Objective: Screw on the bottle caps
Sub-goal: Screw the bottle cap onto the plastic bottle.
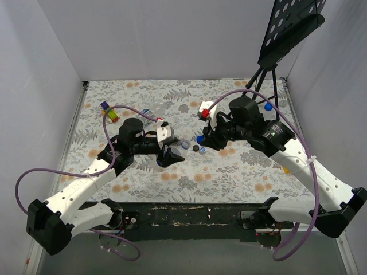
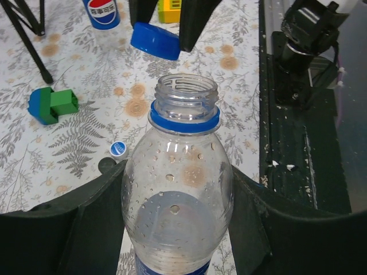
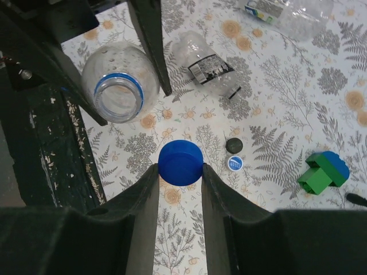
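Four bottles are showing across the views. The left tool [image 2: 176, 172] is clamping one of them, the open bottle [image 2: 183, 132], with its fingers pressed against both sides of the body. The neck is standing uncapped with a blue ring under the threads, droplets are clinging inside, and only a blue sliver of its label is peeking in at the lower edge. The crushed bottle [image 3: 207, 64] is lying on the tabletop [image 3: 275, 109] just beside it, wearing a black label whose white print is too small to read. The labelled bottle [image 3: 287, 10] is lying on its side farther off, its writing illegible. The Pepsi bottle [image 2: 102, 11] is sitting near the legs of the stand [image 1: 289, 26], showing the word PEPSI with red above and blue below. Three caps are plainly countable. The right tool [image 3: 179, 170] is pinching the blue cap [image 3: 180, 161] between its fingertips, holding it close to the open neck but apart from it and off to one side. The black cap [image 3: 234, 145] and the pale cap [image 3: 235, 163] are lying side by side, almost touching, on the tabletop. The pale one is carrying blue print that cannot be made out. One green-and-blue block [image 3: 324, 172] is sitting near them, and a small cluster of coloured blocks [image 1: 109, 112] is resting at the far left.
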Motion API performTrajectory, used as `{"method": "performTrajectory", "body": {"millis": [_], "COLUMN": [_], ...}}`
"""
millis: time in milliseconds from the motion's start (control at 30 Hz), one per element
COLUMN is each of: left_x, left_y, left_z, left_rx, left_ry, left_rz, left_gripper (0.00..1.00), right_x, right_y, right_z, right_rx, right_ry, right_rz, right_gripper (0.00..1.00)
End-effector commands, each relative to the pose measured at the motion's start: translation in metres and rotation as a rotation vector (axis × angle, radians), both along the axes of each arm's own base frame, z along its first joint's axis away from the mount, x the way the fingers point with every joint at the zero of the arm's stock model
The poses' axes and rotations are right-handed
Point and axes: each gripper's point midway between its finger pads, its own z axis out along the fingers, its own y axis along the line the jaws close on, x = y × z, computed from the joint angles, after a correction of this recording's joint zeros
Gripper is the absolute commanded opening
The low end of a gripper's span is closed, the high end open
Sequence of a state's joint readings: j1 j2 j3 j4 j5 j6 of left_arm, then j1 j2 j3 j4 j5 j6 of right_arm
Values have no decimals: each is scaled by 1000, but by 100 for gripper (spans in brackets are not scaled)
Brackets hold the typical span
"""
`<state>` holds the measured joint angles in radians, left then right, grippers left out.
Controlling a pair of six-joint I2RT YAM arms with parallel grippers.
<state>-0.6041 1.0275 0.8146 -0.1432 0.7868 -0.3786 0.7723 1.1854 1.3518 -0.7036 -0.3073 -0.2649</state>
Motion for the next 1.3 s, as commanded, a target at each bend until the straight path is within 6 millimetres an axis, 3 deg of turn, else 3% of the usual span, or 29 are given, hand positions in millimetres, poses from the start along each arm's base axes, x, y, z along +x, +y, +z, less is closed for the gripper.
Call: {"method": "performTrajectory", "body": {"millis": [0, 233, 933, 1267], "left_x": [-18, -23, -24, -35], "left_y": [-4, -5, -5, -1], "left_z": [17, 15, 12, 20], "left_rx": [-33, -46, -58, -74], "left_ry": [-25, 14, 74, 103], "left_rz": [-122, -187, -246, -327], "left_gripper": [28, 26, 20, 18], "right_x": [-18, -43, -48, -48], "right_y": [10, 23, 43, 48], "right_z": [45, 61, 27, 11], "right_rx": [106, 173, 71, 5], "right_ry": [-163, -236, -212, -179], "right_rz": [205, 427, 612, 673], "right_gripper": [25, 25, 24, 21]}}
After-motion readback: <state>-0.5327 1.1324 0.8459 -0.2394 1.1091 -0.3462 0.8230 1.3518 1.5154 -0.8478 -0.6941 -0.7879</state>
